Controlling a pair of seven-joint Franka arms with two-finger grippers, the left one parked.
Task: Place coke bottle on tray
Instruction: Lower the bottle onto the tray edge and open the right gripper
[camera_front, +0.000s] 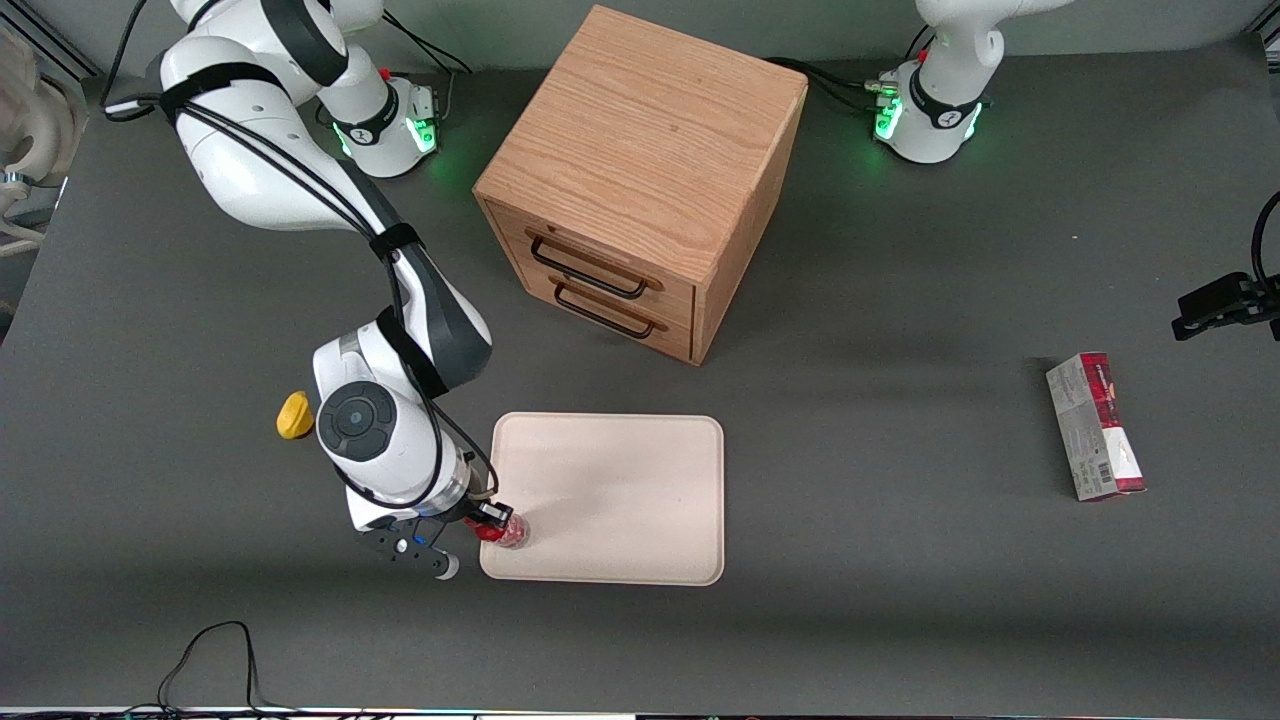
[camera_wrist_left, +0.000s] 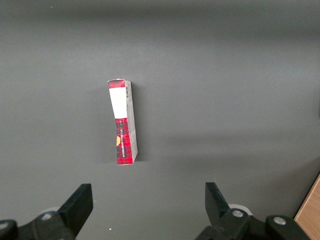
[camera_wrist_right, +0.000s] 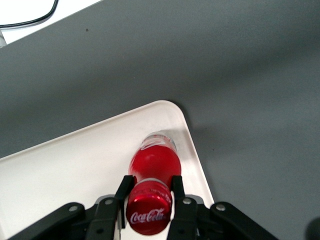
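Observation:
The coke bottle (camera_front: 512, 533), small and red with a red cap, stands upright on the tray (camera_front: 620, 480), at the tray's corner nearest the front camera and toward the working arm's end. My right gripper (camera_front: 494, 516) is directly above it, with the fingers closed on the bottle's neck just under the cap. In the right wrist view the gripper (camera_wrist_right: 151, 183) grips the bottle (camera_wrist_right: 155, 161), whose cap shows white Coca-Cola script. The bottle's base sits just inside the rounded corner of the tray (camera_wrist_right: 75, 160).
A wooden two-drawer cabinet (camera_front: 640, 180) stands farther from the front camera than the tray. A yellow lemon-shaped lump (camera_front: 294, 415) lies beside the working arm. A red-and-grey carton (camera_front: 1095, 425) lies toward the parked arm's end; it also shows in the left wrist view (camera_wrist_left: 123, 122).

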